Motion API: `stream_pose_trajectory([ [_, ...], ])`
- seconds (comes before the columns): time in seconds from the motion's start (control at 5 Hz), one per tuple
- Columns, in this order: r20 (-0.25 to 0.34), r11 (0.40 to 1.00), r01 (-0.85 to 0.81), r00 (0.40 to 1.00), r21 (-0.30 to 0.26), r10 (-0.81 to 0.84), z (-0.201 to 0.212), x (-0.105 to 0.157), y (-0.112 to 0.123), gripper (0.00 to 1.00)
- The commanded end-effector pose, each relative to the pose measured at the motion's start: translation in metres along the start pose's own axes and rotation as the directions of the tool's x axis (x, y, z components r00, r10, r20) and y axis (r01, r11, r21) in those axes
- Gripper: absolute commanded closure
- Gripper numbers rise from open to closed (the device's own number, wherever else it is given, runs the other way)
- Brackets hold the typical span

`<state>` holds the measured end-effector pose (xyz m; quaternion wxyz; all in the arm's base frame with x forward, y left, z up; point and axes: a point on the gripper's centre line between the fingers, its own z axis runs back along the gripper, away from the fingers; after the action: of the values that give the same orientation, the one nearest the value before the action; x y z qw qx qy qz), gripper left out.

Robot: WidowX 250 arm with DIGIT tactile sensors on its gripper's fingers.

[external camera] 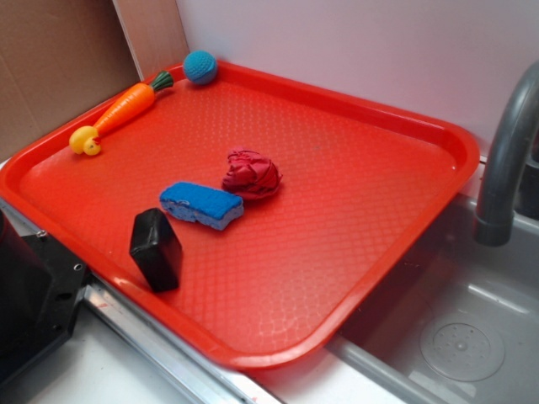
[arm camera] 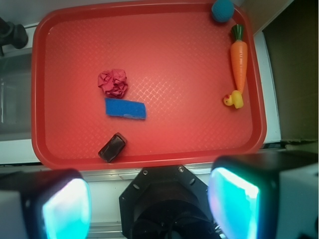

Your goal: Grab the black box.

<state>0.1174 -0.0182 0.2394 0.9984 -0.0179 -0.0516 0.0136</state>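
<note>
We see the black box (external camera: 156, 249) standing near the red tray's (external camera: 383, 126) front edge, just beside a blue sponge (external camera: 202, 204) and apart from a crumpled red cloth (external camera: 251, 173), while our gripper (arm camera: 149, 206) hovers wide open off the tray, holding nothing.
</note>
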Motion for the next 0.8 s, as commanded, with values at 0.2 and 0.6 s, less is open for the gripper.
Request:
stream_pose_trajectory([
  [0.2,-0.028,0.967,-0.255,0.967,-0.032,0.254,-0.040,0.004,-0.019,0.00],
  [0.6,-0.032,0.813,-0.541,0.836,-0.216,0.548,-0.100,0.017,-0.044,0.00],
])
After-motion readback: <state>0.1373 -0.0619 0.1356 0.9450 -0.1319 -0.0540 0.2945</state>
